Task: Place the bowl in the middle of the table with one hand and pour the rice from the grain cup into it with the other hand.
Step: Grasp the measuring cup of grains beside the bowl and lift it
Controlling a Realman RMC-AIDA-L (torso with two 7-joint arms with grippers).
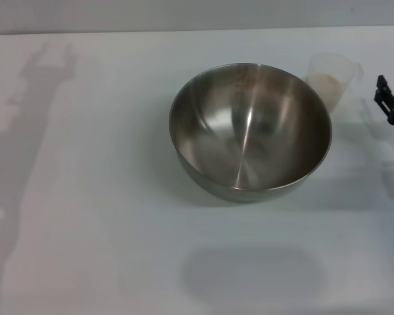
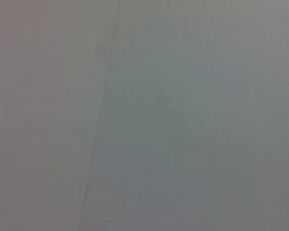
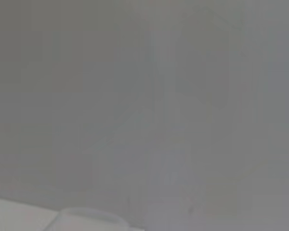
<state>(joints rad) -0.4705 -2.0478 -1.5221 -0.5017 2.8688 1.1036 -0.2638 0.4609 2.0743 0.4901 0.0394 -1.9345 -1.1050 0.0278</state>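
The bowl [image 1: 250, 131] sits upright and empty near the middle of the table [image 1: 85, 197]. Just behind its right rim stands the cup [image 1: 331, 79], its lower part hidden by the bowl; pale rice [image 1: 325, 79] shows through its wall. The right hand [image 1: 390, 105] enters at the right edge, near the cup but apart from it, mostly cut off, but open. The left hand is out of sight. The left wrist view shows only blurred grey surface; the right also shows the cup's rim at the bottom.

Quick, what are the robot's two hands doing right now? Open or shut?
Left gripper: not in view in any picture.
Right gripper: at the table's right edge beside the grain cup, holding nothing; open.
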